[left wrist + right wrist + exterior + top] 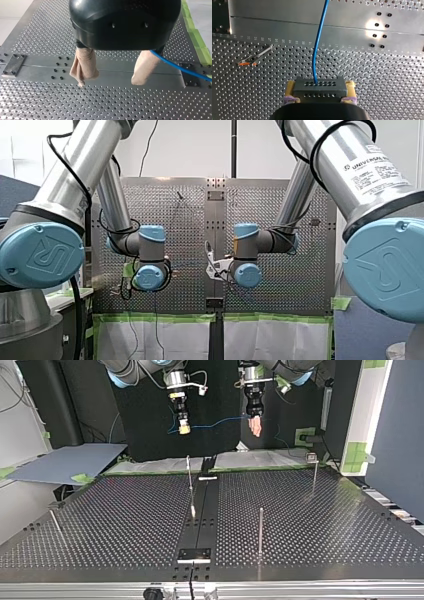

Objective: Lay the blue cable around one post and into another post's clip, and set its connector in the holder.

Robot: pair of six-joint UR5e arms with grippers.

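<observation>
Reads UNIVERSAL ROBOTS in big letters on the white label (pixel 372 167) on the fat silver tube of my right arm (pixel 345 150), in the front view. Too small to read in the tiny print under that. On the round blue caps (pixel 37 255), a curly mark pressed in, with letters not clear.

Up in the air over the table (pixel 310 525), not lying on it: the blue cable (pixel 220 423). Runs sideways in the top view, from my right gripper (pixel 184 427) at the view's left to my left gripper (pixel 256 427) at the view's right, and dips a little in the middle.

Squeezed tight on the dark grey connector (pixel 319 88) in the right wrist view: my right gripper, with one yellow pad (pixel 291 86) on each short end. Lies longways from pad to pad, with two rows of little holes on its face. Out of the middle of it, the cable; points straight ahead, away from the gripper, with a soft bend, over the smooth strip (pixel 287 15) in the middle of the table.

Wide apart in the left wrist view: the beige fingers (pixel 85 65) of my left gripper, with nothing pinched between the tips. Just beside one finger, up near the black body (pixel 125 22), the cable too; runs off to the side above the table. Cannot tell if touching that finger.
</observation>
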